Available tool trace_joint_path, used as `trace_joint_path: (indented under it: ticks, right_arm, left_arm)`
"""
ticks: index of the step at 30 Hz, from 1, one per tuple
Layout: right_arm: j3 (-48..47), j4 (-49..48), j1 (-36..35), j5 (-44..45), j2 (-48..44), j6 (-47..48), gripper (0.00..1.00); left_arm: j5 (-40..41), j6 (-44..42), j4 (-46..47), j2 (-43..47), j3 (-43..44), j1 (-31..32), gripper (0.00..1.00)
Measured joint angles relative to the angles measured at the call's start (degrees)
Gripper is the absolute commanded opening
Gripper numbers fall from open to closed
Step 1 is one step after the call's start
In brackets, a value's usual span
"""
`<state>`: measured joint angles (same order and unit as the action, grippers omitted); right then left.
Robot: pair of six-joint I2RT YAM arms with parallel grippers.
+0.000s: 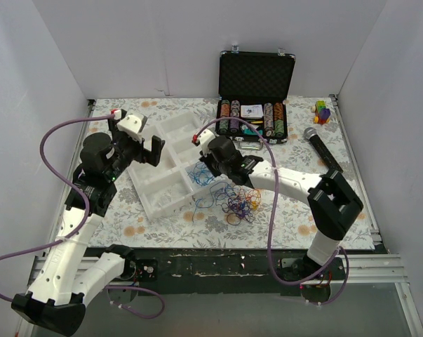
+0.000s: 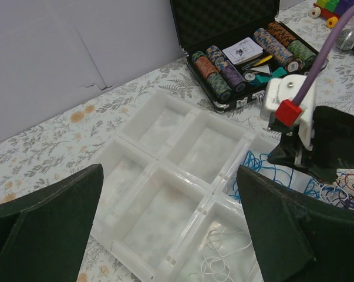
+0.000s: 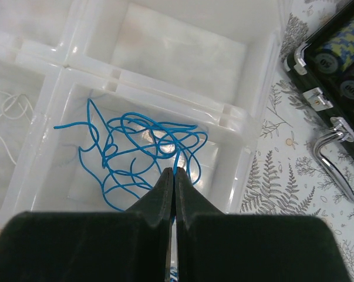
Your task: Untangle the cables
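Left gripper (image 1: 141, 151) hangs over the far-left part of the white tray (image 1: 155, 188), jaws wide apart, nothing between them. From your left wrist view (image 2: 169, 176) you look at a slant across mostly bare compartments.

Right gripper (image 1: 205, 168) is above the tray's right-hand compartment, the one nearest the tangle. Jaws are pressed fully together (image 3: 174, 173). Their tips sit right at the blue cable (image 3: 135, 144), which lies as a loose scribble of loops on that compartment's floor. One strand runs up between the tips.

The tangle (image 1: 233, 201) is on the table, just beside the tray's right edge and under the right arm's forearm. It shows purple, orange, blue and dark strands, still knotted together. Its edge shows in the left wrist view too (image 2: 348, 187).

A thin white wire (image 2: 221, 254) lies in the compartment next to the blue one, on the robot's side. It also shows at the left edge of the right wrist view (image 3: 9, 114).

Far right of the table: a microphone (image 1: 322, 145) and some coloured toy blocks (image 1: 323, 111), well apart from the cables.
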<state>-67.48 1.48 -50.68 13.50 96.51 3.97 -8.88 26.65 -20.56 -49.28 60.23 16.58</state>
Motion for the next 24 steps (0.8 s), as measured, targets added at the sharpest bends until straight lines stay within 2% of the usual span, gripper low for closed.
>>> trace_joint_path:
  ticks: [10,11,12,18,21,24]
  right_arm:
    - [-2.51,3.30,0.81,-1.88,8.66,-1.53,0.01]
    - [-2.51,3.32,0.85,-2.05,8.85,-1.70,0.04]
    - [-2.51,3.39,0.92,-2.25,8.87,-1.92,0.12]
    - [-2.54,3.52,1.49,-4.72,7.80,-3.50,0.44]
    - [-2.54,3.54,1.90,-6.45,5.95,-4.74,0.54]
    - [-2.54,3.54,2.34,-8.35,3.17,-6.19,0.57]
  left_arm:
    - [-2.12,-0.13,-0.39,0.35,-0.57,0.00,0.98]
    - [-2.43,-0.24,-0.48,0.52,-0.63,0.00,0.98]
    - [-2.73,-0.35,-0.50,0.70,-0.74,0.00,0.98]
    - [-6.27,-2.05,-1.29,3.50,-3.80,0.00,0.98]
    - [-8.92,-3.23,-1.92,5.27,-6.25,0.00,0.98]
    - [-12.20,-4.85,-3.19,6.69,-8.28,0.00,0.98]
